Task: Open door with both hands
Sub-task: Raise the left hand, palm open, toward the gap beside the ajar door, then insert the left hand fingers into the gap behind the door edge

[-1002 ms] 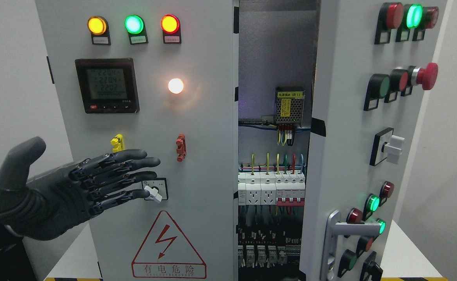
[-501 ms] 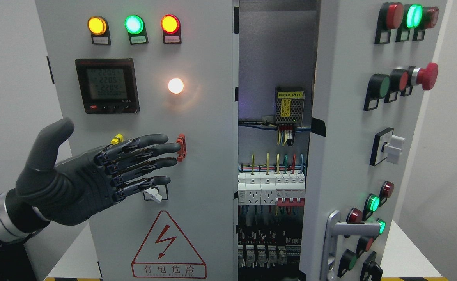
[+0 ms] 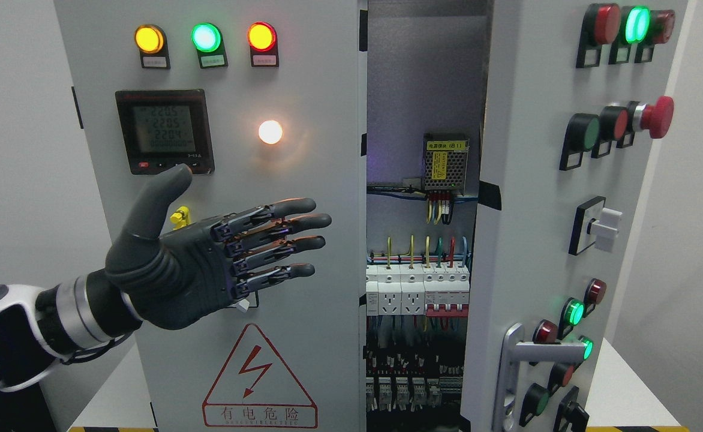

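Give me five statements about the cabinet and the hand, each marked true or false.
1. The left hand is open, fingers spread. True.
2. The right door is swung open. True.
3. The left hand grips the handle. False: it is in front of the left door, holding nothing.
4. The three lamps on the left door are all green. False: yellow, green, red.
5. Wiring shows in the gap between the doors. True.

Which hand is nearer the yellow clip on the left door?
Left. The left hand is spread open in front of the left door, right beside the yellow clip. The right hand is out of view.
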Controlling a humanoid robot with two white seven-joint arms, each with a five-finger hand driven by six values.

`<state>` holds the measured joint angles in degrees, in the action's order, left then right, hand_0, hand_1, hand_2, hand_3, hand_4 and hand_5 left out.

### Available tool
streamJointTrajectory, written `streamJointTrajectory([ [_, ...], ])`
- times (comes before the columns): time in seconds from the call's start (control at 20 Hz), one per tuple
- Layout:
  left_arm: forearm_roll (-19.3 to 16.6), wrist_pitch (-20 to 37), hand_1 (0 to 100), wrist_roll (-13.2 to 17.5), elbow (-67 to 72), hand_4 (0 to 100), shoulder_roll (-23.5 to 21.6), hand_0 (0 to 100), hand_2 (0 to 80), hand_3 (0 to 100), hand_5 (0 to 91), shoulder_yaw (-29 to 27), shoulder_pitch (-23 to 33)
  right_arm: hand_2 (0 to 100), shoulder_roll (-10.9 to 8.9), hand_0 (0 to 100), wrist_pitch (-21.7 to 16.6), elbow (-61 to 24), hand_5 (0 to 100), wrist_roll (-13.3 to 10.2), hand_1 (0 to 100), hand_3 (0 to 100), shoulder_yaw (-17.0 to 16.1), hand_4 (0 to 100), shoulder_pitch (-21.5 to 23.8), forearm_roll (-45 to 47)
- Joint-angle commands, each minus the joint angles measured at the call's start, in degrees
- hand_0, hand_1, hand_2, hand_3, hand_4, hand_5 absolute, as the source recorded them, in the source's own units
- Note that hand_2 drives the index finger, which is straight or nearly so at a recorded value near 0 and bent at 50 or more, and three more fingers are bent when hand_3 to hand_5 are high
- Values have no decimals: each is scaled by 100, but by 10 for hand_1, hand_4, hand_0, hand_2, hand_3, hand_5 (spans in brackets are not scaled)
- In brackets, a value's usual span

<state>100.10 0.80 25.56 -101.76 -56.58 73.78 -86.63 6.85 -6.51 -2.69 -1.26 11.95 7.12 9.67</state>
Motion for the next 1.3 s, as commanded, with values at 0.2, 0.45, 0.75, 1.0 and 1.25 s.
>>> streamJointTrajectory([
  [0.2,519,-274,0,-25,798,31,1394,0,0,0,0,1112,-785,0,0,107,0,-4,0,3,0,0,0,0,0,0],
  [0.45,660,-283,0,-25,833,31,1641,0,0,0,0,1095,-803,0,0,106,0,5,0,3,0,0,0,0,0,0],
  [0.75,827,-291,0,-16,886,31,2009,0,0,0,0,1033,-882,0,0,107,0,5,0,3,0,0,0,0,0,0],
  [1.0,836,-291,0,-16,939,31,2230,0,0,0,0,1016,-961,0,0,107,0,-4,0,3,0,0,0,0,0,0],
  [1.25,845,-291,0,-7,957,31,2397,0,0,0,0,928,-961,0,0,106,0,-4,0,3,0,0,0,0,0,0],
])
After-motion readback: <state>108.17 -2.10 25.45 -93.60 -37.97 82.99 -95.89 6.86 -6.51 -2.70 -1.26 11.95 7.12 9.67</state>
